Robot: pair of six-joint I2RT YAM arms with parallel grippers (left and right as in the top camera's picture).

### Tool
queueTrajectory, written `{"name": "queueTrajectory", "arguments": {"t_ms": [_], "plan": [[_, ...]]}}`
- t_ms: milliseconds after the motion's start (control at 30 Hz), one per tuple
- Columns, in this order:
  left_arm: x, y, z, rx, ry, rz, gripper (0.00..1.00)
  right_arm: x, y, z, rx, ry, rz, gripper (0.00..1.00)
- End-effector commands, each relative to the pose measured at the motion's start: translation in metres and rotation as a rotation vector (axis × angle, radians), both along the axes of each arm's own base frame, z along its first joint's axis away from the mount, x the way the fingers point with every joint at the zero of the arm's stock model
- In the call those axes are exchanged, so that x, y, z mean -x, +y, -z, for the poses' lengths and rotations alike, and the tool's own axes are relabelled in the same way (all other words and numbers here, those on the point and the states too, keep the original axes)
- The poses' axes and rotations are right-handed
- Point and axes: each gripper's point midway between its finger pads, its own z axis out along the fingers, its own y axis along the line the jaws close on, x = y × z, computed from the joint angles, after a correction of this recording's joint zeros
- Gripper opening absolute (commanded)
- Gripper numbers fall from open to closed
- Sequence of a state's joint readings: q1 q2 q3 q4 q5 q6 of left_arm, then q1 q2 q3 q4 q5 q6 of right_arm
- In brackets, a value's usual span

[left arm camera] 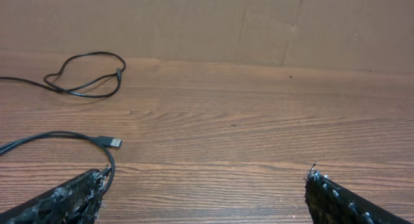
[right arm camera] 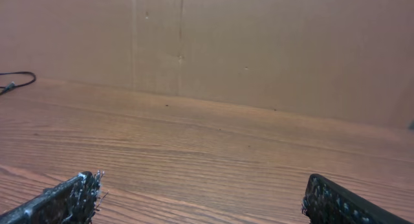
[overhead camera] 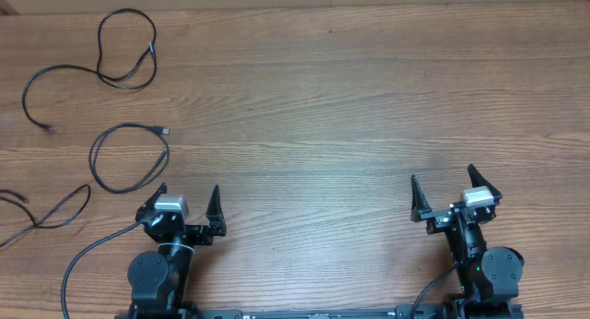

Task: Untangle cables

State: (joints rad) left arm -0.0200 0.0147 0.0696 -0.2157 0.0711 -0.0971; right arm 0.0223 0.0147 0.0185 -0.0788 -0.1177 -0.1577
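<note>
Three thin black cables lie apart on the left of the wooden table. One cable point(overhead camera: 101, 53) makes a loop at the far left; it also shows in the left wrist view point(left arm camera: 90, 78). A second cable point(overhead camera: 129, 158) forms a ring with a silver USB plug point(left arm camera: 114, 143) just ahead of my left gripper. A third cable point(overhead camera: 51, 211) lies at the left edge. My left gripper point(overhead camera: 189, 201) is open and empty, its left finger close beside the ring cable. My right gripper point(overhead camera: 447, 192) is open and empty over bare wood, far from all cables.
A black arm wire point(overhead camera: 88, 254) curves out from the left gripper. A cardboard wall point(right arm camera: 259, 49) stands behind the table's far edge. In the right wrist view a cable end point(right arm camera: 16, 78) shows at the far left.
</note>
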Motion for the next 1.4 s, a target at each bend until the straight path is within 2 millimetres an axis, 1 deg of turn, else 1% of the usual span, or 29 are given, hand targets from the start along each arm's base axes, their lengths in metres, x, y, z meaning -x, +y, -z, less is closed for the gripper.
{"name": "queueTrajectory", "arguments": {"t_ms": [0,167,1367], "plan": [[0.0003,-0.0022,-0.0007,-0.014,-0.011,0.013,1.0,-0.0005,-0.0035,0.0021,0.0,-0.003,0.022,1.0],[0.0003,-0.0022,-0.0007,-0.014,-0.011,0.013,1.0,-0.0005,-0.0035,0.0022,-0.082,0.01,0.024,1.0],[0.0003,-0.0022,-0.0007,-0.014,-0.011,0.013,1.0,-0.0002,-0.002,0.0018,-0.081,0.008,0.013,1.0]]}}
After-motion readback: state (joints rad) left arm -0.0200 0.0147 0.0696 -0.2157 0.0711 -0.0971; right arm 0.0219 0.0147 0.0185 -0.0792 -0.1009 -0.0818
